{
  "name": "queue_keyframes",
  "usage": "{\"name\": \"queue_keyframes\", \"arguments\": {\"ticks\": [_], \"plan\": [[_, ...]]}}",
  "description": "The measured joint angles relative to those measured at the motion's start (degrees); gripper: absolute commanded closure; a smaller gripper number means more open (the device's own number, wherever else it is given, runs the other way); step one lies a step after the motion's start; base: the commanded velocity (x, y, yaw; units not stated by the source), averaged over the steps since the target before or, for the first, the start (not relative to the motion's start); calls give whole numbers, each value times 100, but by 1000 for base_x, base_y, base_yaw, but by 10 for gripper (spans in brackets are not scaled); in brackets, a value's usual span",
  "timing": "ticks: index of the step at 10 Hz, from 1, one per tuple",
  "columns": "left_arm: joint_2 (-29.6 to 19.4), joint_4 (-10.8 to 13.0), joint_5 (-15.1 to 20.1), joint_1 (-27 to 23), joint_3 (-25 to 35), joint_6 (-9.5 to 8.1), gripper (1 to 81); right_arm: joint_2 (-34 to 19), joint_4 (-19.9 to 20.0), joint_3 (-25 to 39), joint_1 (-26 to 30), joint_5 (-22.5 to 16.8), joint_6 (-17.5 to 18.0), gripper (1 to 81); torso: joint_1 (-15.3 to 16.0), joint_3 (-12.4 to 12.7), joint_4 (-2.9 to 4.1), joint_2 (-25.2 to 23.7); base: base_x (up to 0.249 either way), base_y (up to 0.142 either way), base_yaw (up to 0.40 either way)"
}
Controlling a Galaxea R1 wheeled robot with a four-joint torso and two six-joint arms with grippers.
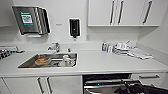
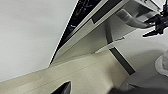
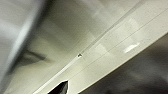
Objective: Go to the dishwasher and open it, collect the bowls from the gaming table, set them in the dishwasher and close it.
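Reaching at the dishwasher (image 1: 107,83) door's top edge, the right tool (image 2: 156,26) shows dark fingers spread apart, gripping nothing; the left tool's state cannot be told.

Pretty much all white here: counter (image 1: 105,62), wall, cabinets (image 1: 122,12) with dark bar handles. Sink (image 1: 47,60) is shiny steel with something orange-brown sitting in it. Black soap dispenser (image 1: 74,27), grey towel dispenser (image 1: 31,20) with a green and white label. Dishwasher (image 1: 107,83) is steel on the front, black inside. Floor (image 2: 82,72) looks pale beige with thin lines.
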Motion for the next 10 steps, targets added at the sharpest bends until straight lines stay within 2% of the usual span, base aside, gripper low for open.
{"name": "queue_keyframes", "arguments": {"ticks": [3, 10], "plan": [[-4, 0, -5, 0, -1, 0, 10, 89, -22, -107, -179, -194, 59, 10, 0, -2, 0, 0, -76, 0, 0], [5, 11, -16, 16, -12, 2, 10, 384, -363, -468, -564, 368, 54, 10, 0, -2, 0, -2, -78, 0, 0]]}}
